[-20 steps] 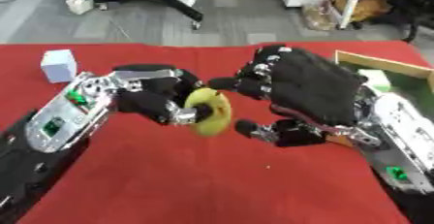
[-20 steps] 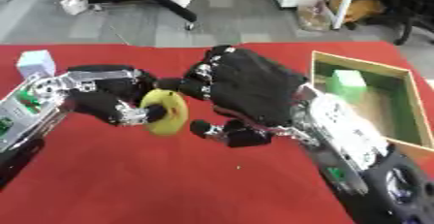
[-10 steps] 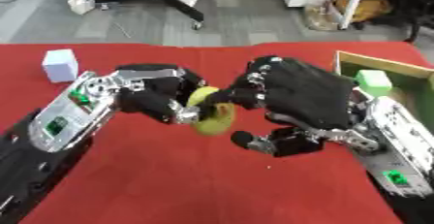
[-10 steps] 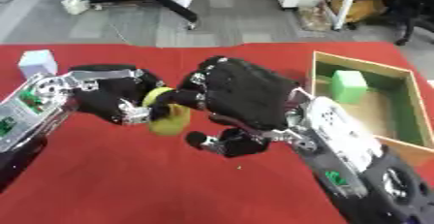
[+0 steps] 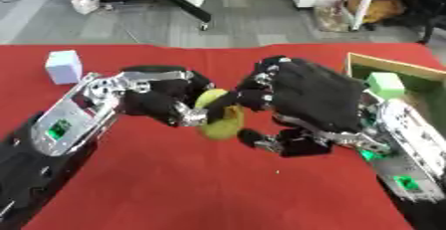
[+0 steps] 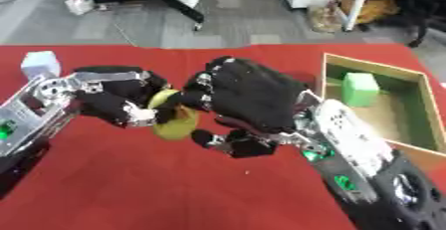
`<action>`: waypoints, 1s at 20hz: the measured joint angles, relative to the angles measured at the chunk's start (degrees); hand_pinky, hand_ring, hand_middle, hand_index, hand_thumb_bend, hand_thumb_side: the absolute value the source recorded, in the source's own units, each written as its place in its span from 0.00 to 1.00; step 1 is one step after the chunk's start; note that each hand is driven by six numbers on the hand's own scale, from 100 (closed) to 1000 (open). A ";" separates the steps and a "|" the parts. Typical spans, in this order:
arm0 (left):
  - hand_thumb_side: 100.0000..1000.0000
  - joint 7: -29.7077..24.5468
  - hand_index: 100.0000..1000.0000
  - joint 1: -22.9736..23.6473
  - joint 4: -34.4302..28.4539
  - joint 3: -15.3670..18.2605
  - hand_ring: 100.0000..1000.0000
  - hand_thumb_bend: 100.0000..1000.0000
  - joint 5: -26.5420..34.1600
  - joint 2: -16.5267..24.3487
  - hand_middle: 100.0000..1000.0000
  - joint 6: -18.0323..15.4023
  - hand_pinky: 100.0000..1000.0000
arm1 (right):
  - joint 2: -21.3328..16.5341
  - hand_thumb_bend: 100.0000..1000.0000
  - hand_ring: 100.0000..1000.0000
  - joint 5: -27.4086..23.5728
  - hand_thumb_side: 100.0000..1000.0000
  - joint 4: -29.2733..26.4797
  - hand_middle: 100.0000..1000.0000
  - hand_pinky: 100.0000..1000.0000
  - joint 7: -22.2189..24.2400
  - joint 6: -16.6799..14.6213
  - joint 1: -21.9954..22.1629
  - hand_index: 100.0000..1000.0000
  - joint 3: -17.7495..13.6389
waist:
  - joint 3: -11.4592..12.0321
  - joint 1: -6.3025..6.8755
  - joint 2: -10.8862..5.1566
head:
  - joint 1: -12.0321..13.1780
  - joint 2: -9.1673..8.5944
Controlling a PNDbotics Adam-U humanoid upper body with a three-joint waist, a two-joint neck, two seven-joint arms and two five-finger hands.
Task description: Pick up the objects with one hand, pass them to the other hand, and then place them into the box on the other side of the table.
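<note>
While the handover is mid-way: round yellow-green object (image 5: 222,119) above the table, gripped by left hand (image 5: 166,102), right hand (image 5: 300,99) curling onto it. Box (image 6: 409,134) (one green block (image 6: 359,88) inside) awaits it.

Lab: grey floor (image 5: 261,20), equipment stand (image 5: 166,0)

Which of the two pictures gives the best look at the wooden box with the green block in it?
The right eye view: the box shows nearly whole, with the green block inside. The left eye view catches only its far left part at the edge.
</note>
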 measured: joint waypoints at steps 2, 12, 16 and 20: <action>0.21 -0.03 0.53 0.00 -0.15 -0.09 0.52 0.00 0.24 -0.01 0.40 0.42 0.56 | 0.00 0.22 0.33 0.80 0.00 0.10 0.31 0.49 -0.67 0.05 -0.01 0.74 -0.02 | 0.00 0.00 0.00 | 0.02 -0.01; 0.24 -0.53 0.54 -0.15 -1.07 -0.26 0.52 0.00 2.52 -0.05 0.40 2.31 0.59 | -0.11 0.20 0.31 4.29 0.00 0.80 0.29 0.49 -5.75 0.87 0.47 0.70 -0.14 | 0.04 0.00 0.00 | 0.22 -0.25; 0.25 -0.79 0.55 -0.44 -1.39 -0.26 0.53 0.00 3.05 -0.06 0.41 2.93 0.59 | -0.36 0.15 0.29 5.52 0.00 0.87 0.26 0.48 -8.77 1.88 0.64 0.62 -0.15 | 0.04 0.00 0.00 | 0.22 -0.44; 0.26 -1.01 0.55 -0.46 -1.43 -0.26 0.53 0.00 3.35 -0.06 0.41 3.20 0.60 | -0.39 0.10 0.28 6.23 0.00 1.66 0.26 0.48 -12.11 2.85 0.91 0.56 -0.02 | 0.05 0.00 0.00 | 0.22 -0.45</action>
